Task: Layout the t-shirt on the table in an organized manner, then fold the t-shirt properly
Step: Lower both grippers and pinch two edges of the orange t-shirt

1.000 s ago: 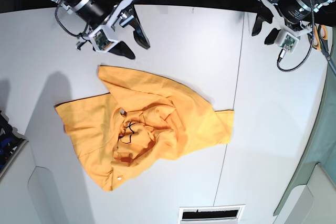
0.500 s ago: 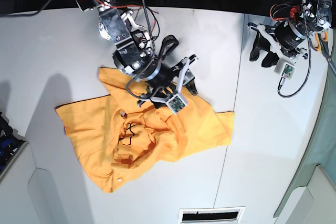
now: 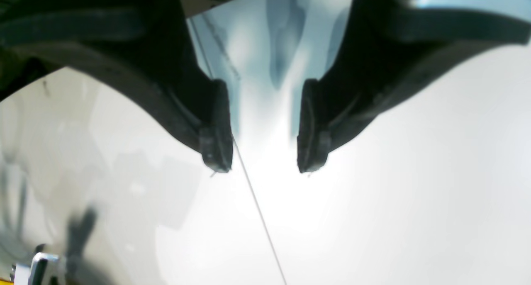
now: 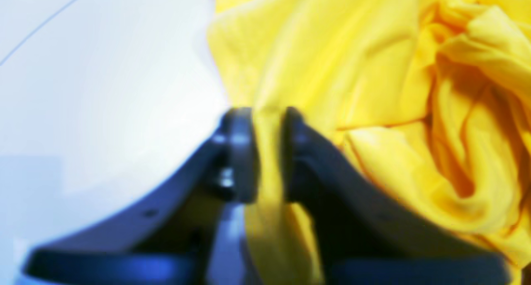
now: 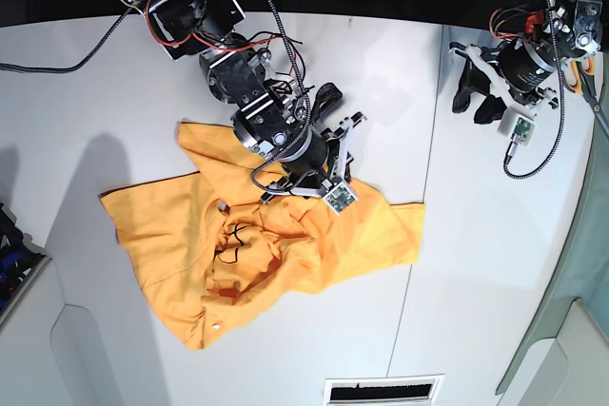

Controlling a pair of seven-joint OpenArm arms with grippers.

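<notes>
The orange-yellow t-shirt [image 5: 285, 235] lies crumpled on the white table [image 5: 476, 263], left of its dark seam [image 5: 419, 235]. My right gripper [image 5: 347, 164] rests on the shirt's upper right edge. In the right wrist view the right gripper [image 4: 267, 115] is shut on a raised fold of the t-shirt [image 4: 373, 69], with cloth running down between the fingers. My left gripper [image 5: 476, 102] hangs at the far right over bare table. Its fingers [image 3: 218, 144] stand apart with nothing between them, and the left gripper [image 3: 262, 168] hovers to the right of the seam [image 3: 257, 206].
A dark slotted vent [image 5: 381, 389] sits at the table's near edge. A dark object [image 5: 9, 259] pokes in at the left edge. A grey-green border [image 5: 580, 263] curves along the table's right side. Cables hang from both arms.
My right arm swung from the back left down onto the shirt's upper right edge and shut its jaws on a fold. The left arm shifted slightly, its gripper still open.
</notes>
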